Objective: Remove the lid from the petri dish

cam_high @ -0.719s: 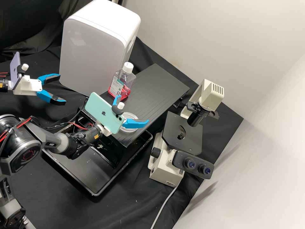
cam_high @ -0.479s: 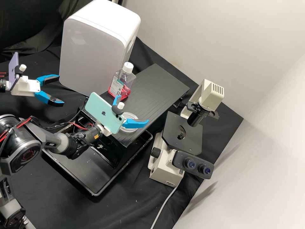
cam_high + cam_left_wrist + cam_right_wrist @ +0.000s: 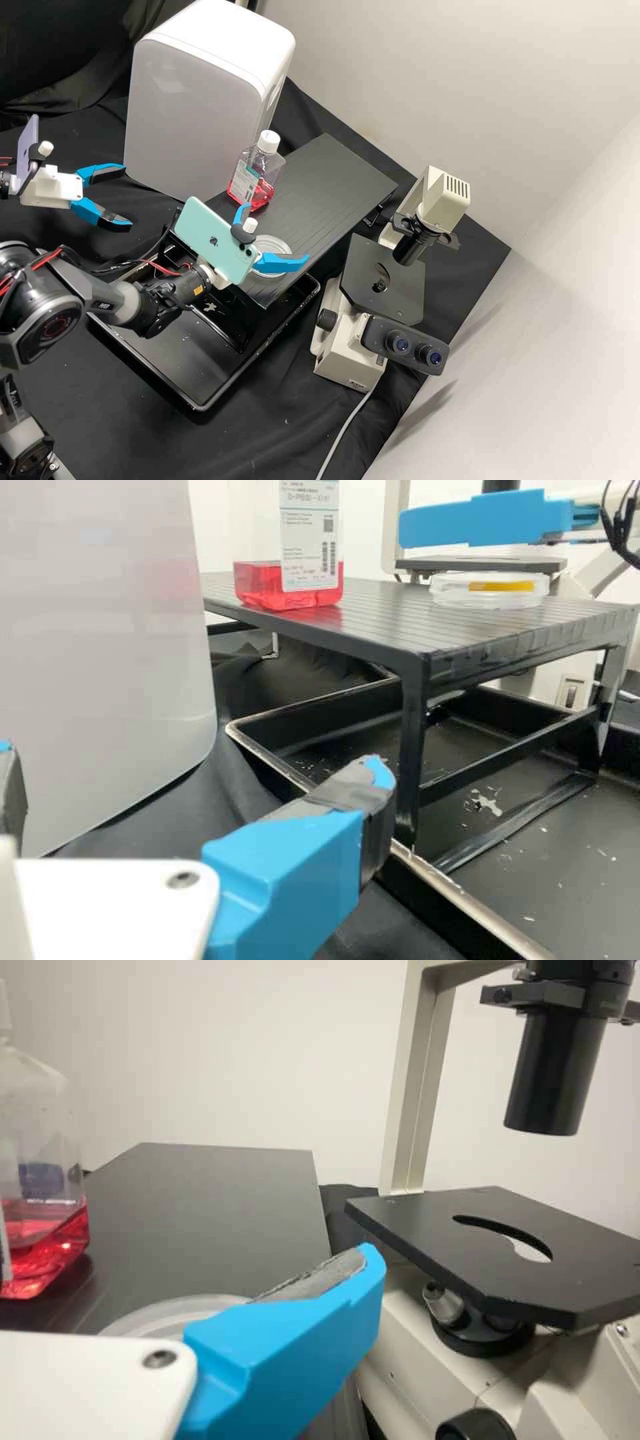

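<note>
The clear petri dish (image 3: 272, 250) with its lid on sits at the near end of the raised black platform (image 3: 327, 187). My right gripper (image 3: 265, 238) is open and hovers over the dish, one blue finger on each side. In the left wrist view the dish (image 3: 489, 586) lies just under a blue finger of that gripper (image 3: 490, 518), with a gap between them. The right wrist view shows the lid's rim (image 3: 165, 1317) below its own finger (image 3: 300, 1325). My left gripper (image 3: 107, 195) is open and holds nothing, off to the left beside the white box (image 3: 200, 87).
A flask of red liquid (image 3: 257, 175) stands on the platform behind the dish. The platform stands in a black tray (image 3: 200, 393). A microscope (image 3: 390, 280) is to the right, its stage (image 3: 500, 1250) close to the right gripper.
My left gripper has drifted a little down and to the left. My right gripper has shifted slightly left over the dish. The dish has not moved.
</note>
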